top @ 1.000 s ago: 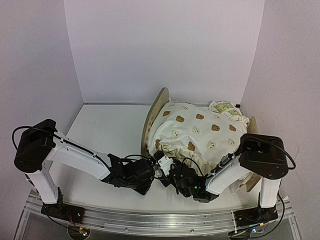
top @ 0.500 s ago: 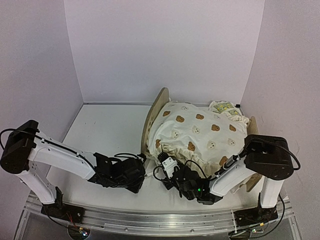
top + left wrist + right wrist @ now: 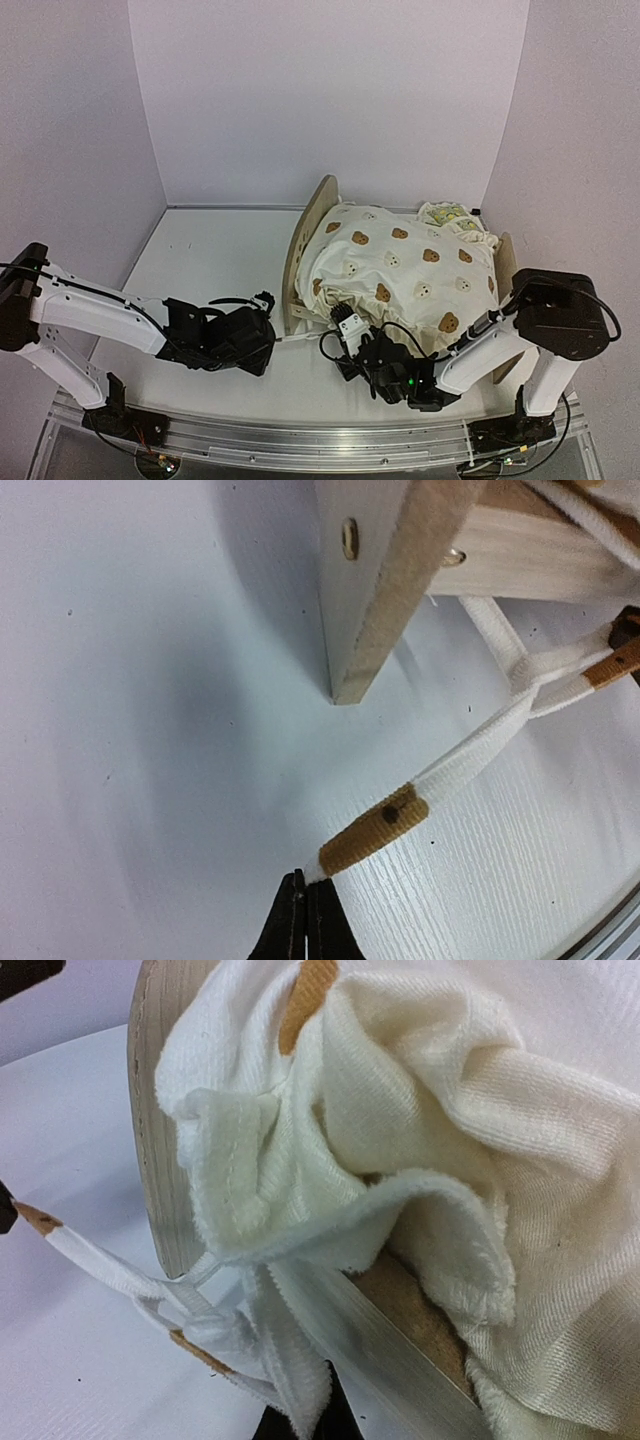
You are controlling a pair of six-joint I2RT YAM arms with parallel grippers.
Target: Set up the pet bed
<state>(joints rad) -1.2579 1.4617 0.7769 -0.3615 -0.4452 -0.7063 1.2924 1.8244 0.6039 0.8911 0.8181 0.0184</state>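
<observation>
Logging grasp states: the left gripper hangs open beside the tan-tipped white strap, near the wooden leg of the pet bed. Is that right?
Not open. The left gripper is shut on the end of the tan-tipped white strap, near the wooden leg of the pet bed. The left wrist view shows it.

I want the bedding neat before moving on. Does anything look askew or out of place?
Yes. The bear-print cushion lies rumpled, its edge spilling over the near rail of the pet bed. A white tie strap stretches out across the table, its tan tip pinched by the left gripper.
</observation>
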